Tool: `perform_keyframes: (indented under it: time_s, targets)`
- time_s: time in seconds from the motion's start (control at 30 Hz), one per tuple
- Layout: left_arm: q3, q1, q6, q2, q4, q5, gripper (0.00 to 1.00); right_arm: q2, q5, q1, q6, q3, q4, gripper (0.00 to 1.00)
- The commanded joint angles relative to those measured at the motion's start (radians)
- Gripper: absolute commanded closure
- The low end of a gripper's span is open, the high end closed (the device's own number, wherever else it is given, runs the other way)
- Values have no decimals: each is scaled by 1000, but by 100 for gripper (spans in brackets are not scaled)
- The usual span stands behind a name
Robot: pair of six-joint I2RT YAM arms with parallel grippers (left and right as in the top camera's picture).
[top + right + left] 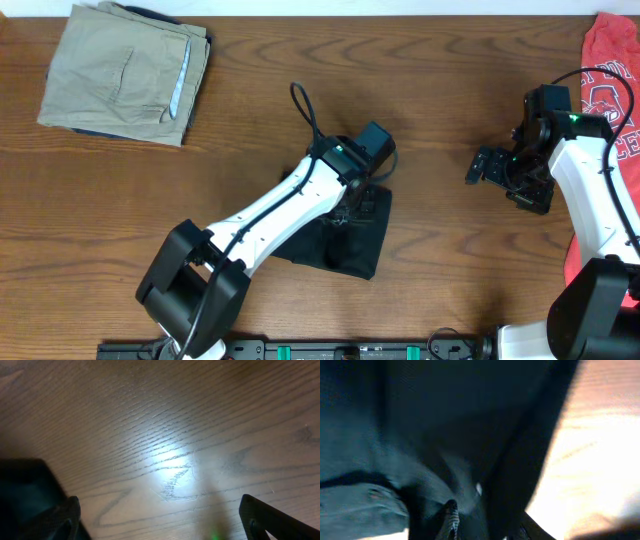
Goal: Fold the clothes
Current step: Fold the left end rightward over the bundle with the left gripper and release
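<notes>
The left gripper (352, 205) points down onto the black shirt (345, 245), which lies directly beneath it as a compact, roughly 4-sided dark patch on the wooden table (440, 90), most of the cloth spreading from the gripper back toward that arm's base. From above, the wrist hides the jaws, and in the left wrist view the frame is filled with blurred dark fabric (445, 420) in soft folds, with only the tips of the 2 fingers showing at the bottom edge and a strip of bare wood off to the side; whether the jaws are clamped on the cloth or let go of it cannot be told. The right gripper (480, 166) hangs over bare wood well apart from the shirt, its tips turned toward the left gripper, and it is released: in the right wrist view its 2 fingers (67, 520) stand wide apart with nothing but wood grain between them. A red garment with white lettering (610, 60) lies behind the right gripper, along the table edge on its far right. A folded khaki garment (125, 72) sits well apart from the left gripper, ahead of it and to its left
</notes>
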Motion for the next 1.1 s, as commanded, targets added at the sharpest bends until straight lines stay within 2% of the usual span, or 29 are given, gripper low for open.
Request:
perform_keyframes:
  time_s: [0.0, 0.2, 0.37, 0.5, 0.67, 0.87, 0.97, 1.07]
  targets:
    - [-7, -21, 30, 2, -2, 86, 69, -5, -4, 5, -9, 11, 0, 1]
    - [-7, -96, 29, 2, 0, 90, 69, -5, -3, 5, -9, 11, 0, 1]
    - [7, -134, 69, -8, -24, 84, 76, -5, -4, 5, -9, 11, 0, 1]
    - [58, -77, 87, -39, -101, -11, 76, -5, -3, 5, -9, 11, 0, 1]
    - [67, 84, 93, -69, -134, -137, 76, -5, -3, 5, -9, 11, 0, 1]
    - [19, 242, 117, -32, -101, -119, 76, -5, -3, 5, -9, 11, 0, 1]
    - [-19, 260, 177, -6, -63, -20, 78, -5, -3, 5, -9, 11, 0, 1]
    - [-68, 241, 185, 12, 10, 59, 80, -5, -3, 5, -9, 11, 0, 1]
